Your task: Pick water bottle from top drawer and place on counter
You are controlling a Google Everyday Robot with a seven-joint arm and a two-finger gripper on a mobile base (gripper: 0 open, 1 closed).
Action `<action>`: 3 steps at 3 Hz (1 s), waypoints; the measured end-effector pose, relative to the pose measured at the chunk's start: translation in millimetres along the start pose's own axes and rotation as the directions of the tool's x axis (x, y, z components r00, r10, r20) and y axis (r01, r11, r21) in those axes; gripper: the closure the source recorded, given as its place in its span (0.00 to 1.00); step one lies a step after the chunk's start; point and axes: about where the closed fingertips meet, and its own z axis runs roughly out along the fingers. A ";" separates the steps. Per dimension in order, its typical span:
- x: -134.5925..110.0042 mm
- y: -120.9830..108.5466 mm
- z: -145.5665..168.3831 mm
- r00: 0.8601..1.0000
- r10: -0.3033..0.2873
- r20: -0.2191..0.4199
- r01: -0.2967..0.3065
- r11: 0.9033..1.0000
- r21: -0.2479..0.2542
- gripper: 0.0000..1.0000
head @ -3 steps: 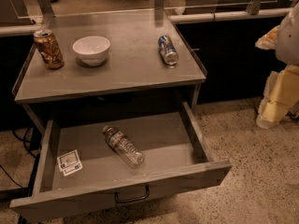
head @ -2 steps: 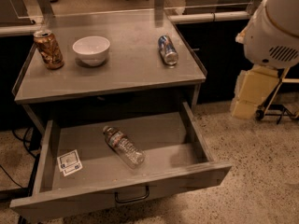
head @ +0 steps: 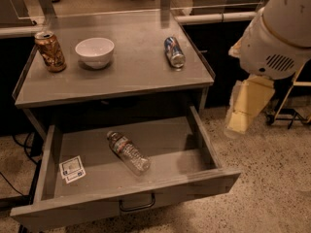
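Note:
The water bottle (head: pixel 128 152) lies on its side in the middle of the open top drawer (head: pixel 194 178), cap toward the back left. The drawer is pulled out below the counter (head: pixel 131 67). My gripper (head: pixel 236 124) hangs at the right of the cabinet, outside the drawer's right wall and above the floor, pointing down and left. It is well apart from the bottle and holds nothing that I can see. The white arm housing (head: pixel 279 33) fills the upper right corner.
On the counter stand a brown-gold can (head: pixel 50 51) at the left and a white bowl (head: pixel 95 51); a blue-and-silver soda can (head: pixel 174 52) lies at the right. A small white card (head: pixel 72 169) lies in the drawer's left front. A dark handle (head: pixel 137 206) is on the drawer front.
My arm has swung in from the right edge toward the cabinet, and the gripper now hangs lower and closer to the drawer's right side. The bottle and the other things have not moved.

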 end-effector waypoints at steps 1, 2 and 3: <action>-45.4 19.5 29.4 0.999 -0.025 0.045 0.029 0.995 -0.098 0.00; -69.1 28.3 48.4 0.998 -0.025 0.063 0.035 0.988 -0.152 0.00; -70.1 29.7 50.9 0.997 -0.025 0.073 0.035 0.988 -0.153 0.00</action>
